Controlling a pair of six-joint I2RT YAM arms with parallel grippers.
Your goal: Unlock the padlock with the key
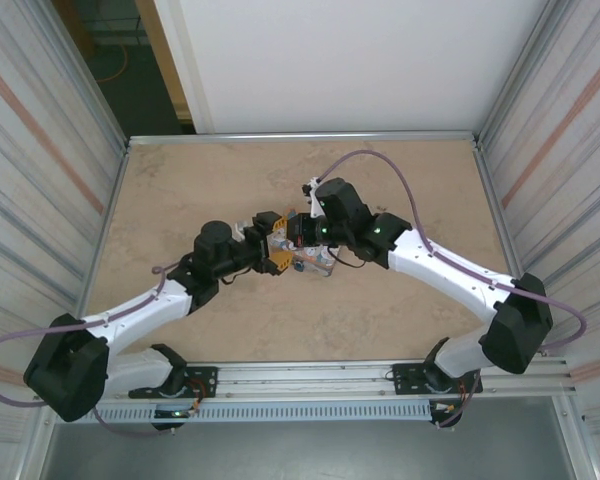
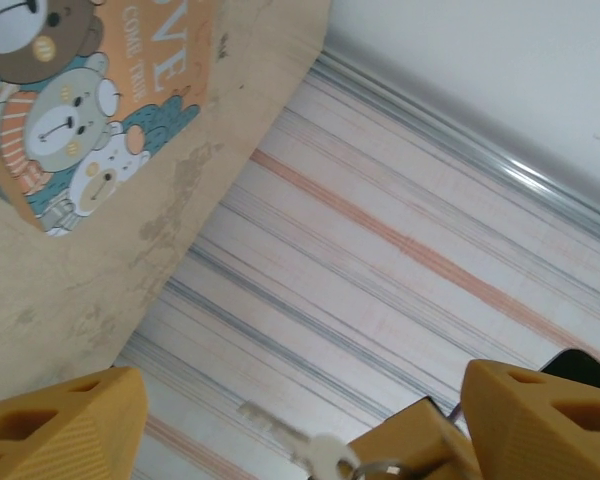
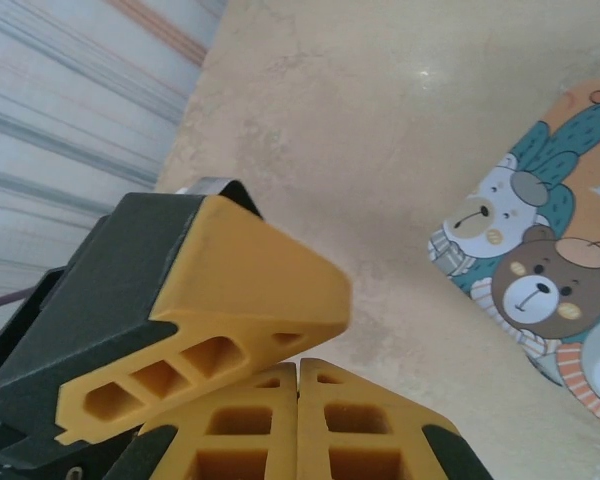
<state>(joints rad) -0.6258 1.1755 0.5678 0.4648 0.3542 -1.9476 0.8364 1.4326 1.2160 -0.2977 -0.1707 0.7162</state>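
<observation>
1. Yellow fingers (image 2: 60,430) of the left gripper (image 2: 305,400) stand wide apart, straddling the key (image 2: 318,455).
2. Right gripper (image 3: 298,375) is pressed closed, its tip just beside the key.
3. Left arm (image 1: 145,305) and right arm (image 1: 450,270) reach inward, wrists meeting mid-table (image 1: 180,190) near the printed box (image 2: 80,100).
4. Padlock: too small to place.

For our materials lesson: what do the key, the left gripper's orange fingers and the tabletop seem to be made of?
Key: pale silvery sheen, likely metal. Left gripper fingers: matte, finely ribbed, probably printed plastic. Tabletop: beige, marble-veined, smooth; stone or laminate, unclear.
</observation>
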